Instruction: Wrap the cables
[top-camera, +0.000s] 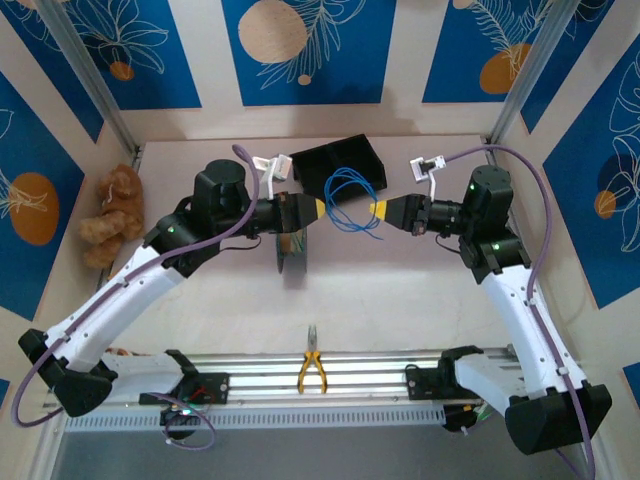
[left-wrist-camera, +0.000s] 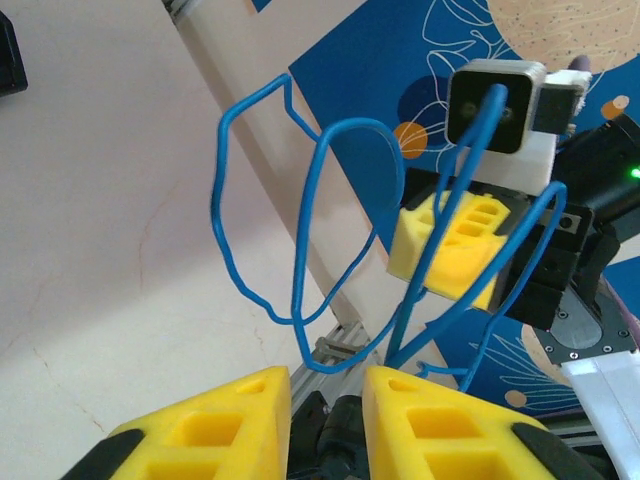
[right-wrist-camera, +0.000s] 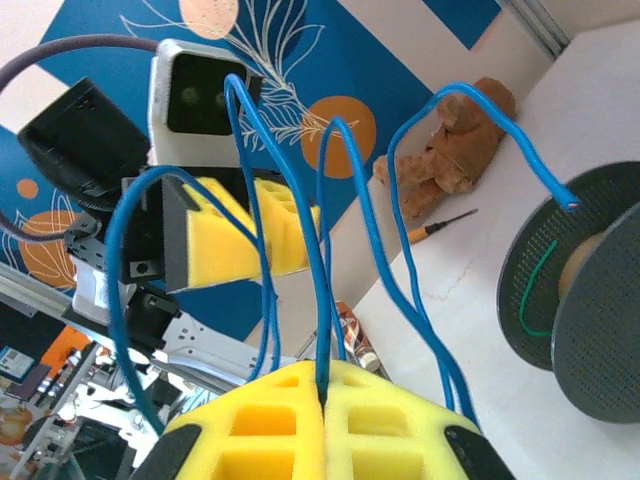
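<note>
Robotics lab test cell, seen from above.
Two white robot arms (top-camera: 130, 290) bolted to an aluminium rail (top-camera: 250, 372), boxed in by blue printed wall panels (top-camera: 345, 70); pliers (top-camera: 312, 370) on the rail.

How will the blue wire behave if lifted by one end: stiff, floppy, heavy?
Probably springy rather than limp: the blue wire stands up in open loops above the right hand pinching it. Likely very light, being so thin. It may slip through a loose grip: its coating looks smooth.

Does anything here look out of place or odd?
The thin blue cable hangs above the table in loose, uneven loops, not neatly wound. Yellow-handled pliers lie on the metal rail at the near edge.
</note>
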